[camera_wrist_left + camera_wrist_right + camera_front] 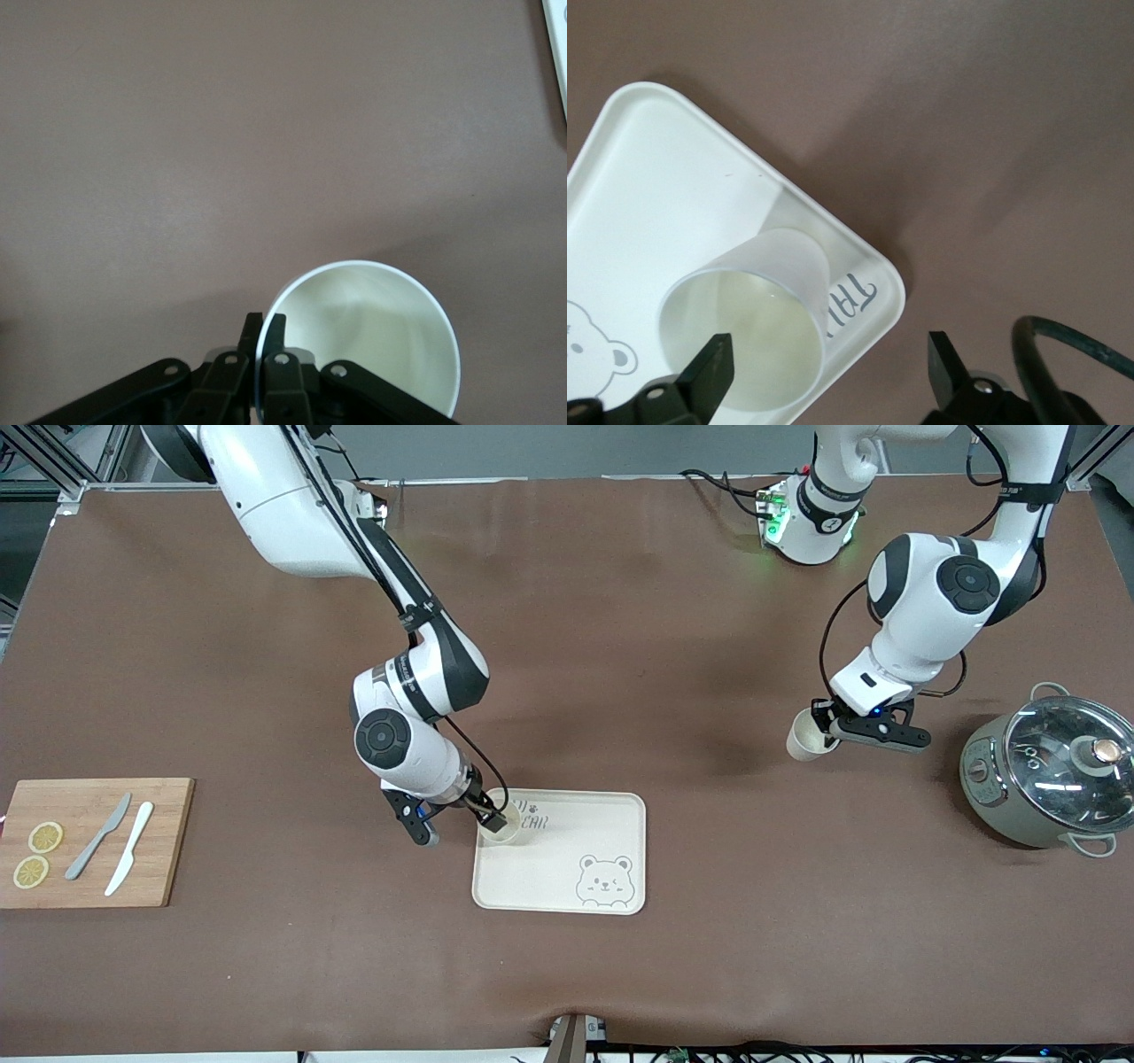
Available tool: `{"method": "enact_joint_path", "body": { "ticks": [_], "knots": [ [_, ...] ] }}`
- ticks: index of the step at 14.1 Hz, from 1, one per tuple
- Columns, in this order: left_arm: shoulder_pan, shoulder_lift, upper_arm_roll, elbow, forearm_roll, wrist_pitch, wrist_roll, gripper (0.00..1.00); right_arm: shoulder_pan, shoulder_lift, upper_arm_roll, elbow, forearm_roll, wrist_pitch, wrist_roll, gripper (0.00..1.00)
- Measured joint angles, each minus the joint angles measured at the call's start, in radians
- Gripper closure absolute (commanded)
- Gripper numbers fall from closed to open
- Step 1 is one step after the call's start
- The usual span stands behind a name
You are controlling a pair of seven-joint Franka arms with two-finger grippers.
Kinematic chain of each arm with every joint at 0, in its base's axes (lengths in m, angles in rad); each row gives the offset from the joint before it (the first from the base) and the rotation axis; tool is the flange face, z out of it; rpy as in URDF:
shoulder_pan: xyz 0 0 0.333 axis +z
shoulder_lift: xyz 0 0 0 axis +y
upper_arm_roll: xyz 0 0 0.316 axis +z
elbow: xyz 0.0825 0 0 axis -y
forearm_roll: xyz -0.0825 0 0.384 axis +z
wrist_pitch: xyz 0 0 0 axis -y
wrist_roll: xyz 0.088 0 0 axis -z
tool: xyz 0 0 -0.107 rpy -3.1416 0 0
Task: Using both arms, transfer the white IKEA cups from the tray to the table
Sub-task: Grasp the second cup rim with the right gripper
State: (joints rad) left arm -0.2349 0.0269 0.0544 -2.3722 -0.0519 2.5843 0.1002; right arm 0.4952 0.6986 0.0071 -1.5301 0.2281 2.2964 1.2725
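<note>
so the right gripper (456, 815) is down at the corner of the bear tray (567, 886) nearest the right arm's end of the table, and one white cup (499, 823) stands upright in that same corner, right by the printed lettering. in the right wrist view the fingers (713, 367) are spread wide, one over the cup's (749, 323) rim and the other out over the bare table, so the jaws aren't pinching anything. the left gripper (837, 726) is up in the air over the brown table (620, 646), between the tray and the grey-green pot (1050, 775), and its fingers (266, 354) are clamped tight on the rim wall of the second white cup (811, 737), which hangs tilted from it. the left wrist view looks straight into that cup's (372, 341) open mouth. a wooden cutting board (93, 841) with two knives and lemon slices lies at the right arm's end of the table.
</note>
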Motion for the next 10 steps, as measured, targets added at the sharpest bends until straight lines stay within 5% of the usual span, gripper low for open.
{"method": "enact_joint_path", "body": {
  "ticks": [7, 10],
  "knots": [
    [0.024, 0.052, 0.0, -0.052, -0.097, 0.134, 0.122, 1.0, 0.006, 0.02, 0.0, 0.001, 0.0, 0.013, 0.001, 0.99],
    [0.025, 0.087, 0.0, -0.062, -0.104, 0.177, 0.135, 1.0, 0.007, 0.02, 0.0, 0.005, 0.0, 0.013, 0.004, 1.0]
  ]
}}
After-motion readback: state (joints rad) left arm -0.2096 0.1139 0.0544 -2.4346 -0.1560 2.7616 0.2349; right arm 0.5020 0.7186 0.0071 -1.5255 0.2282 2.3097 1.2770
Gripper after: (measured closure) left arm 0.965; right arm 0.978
